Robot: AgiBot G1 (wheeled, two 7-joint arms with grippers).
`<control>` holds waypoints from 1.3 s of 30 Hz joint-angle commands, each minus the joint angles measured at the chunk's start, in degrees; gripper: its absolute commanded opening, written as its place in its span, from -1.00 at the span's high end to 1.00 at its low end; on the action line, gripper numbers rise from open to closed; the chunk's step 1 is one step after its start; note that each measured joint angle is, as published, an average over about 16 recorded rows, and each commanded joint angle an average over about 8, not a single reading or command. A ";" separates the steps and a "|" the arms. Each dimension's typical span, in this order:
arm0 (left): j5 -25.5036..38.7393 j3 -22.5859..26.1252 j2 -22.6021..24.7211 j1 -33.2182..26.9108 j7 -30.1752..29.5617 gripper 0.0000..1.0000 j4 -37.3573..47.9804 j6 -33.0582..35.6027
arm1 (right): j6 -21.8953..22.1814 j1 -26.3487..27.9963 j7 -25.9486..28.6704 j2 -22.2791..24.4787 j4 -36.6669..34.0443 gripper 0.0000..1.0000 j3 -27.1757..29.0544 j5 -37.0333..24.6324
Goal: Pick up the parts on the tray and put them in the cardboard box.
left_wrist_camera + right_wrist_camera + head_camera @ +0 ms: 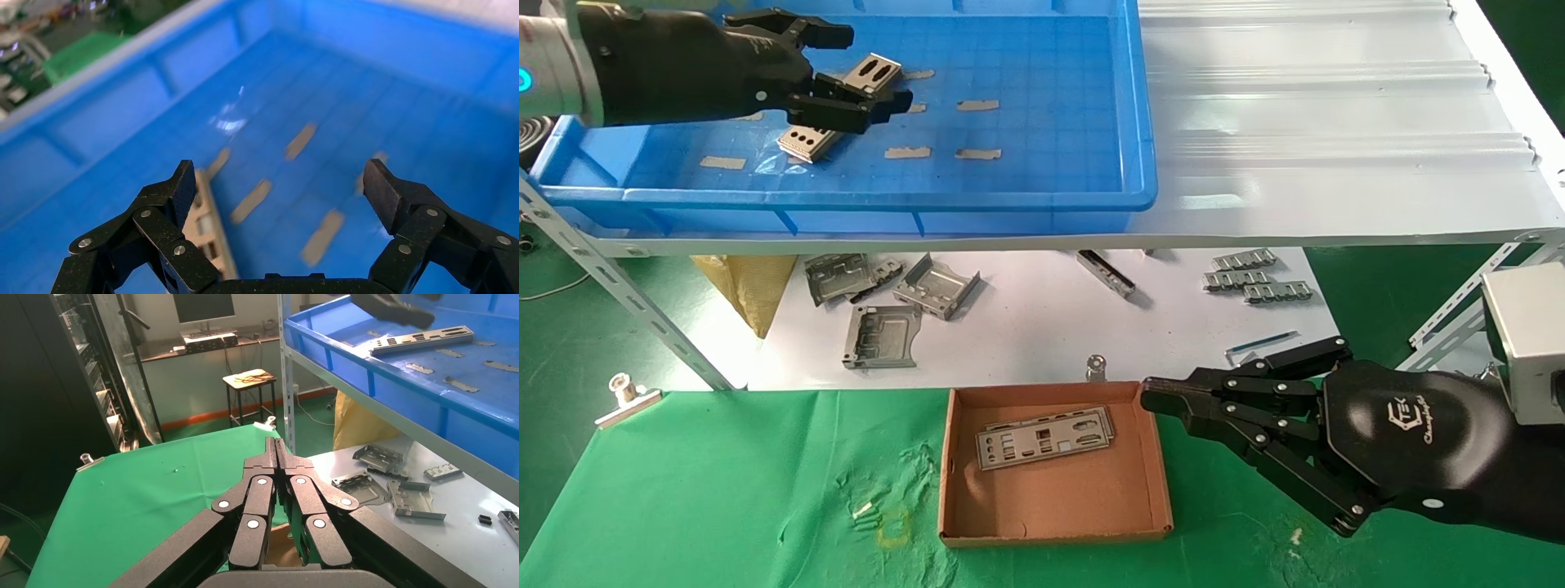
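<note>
Left gripper (846, 69) wide open over punched silver plate (842, 106) in grid-floored blue tray (1042, 163); right gripper (1152, 398) closed, empty.

Grey bent brackets (891, 298) and ribbed strips (1258, 280) lie on white board (1042, 335).

The only legible marking is a silver logo with cursive lettering, seemingly "TEK" above "Changingtek", on the black housing of the right gripper (1173, 400) at 4 o'clock.
</note>
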 commanded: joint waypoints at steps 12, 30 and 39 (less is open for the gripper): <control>4.24 2.19 6.62 -7.05 2.99 -1.00 17.43 -5.98 | 0.00 0.00 0.00 0.00 0.00 -0.34 0.00 0.00; 3.87 1.84 8.07 -7.78 2.89 0.93 22.75 -10.20 | 0.00 0.00 0.00 0.00 0.00 -1.00 0.00 0.00; 3.88 1.84 8.54 -7.39 2.78 1.00 23.60 -11.82 | 0.00 0.00 0.00 0.00 0.00 -1.00 0.00 0.00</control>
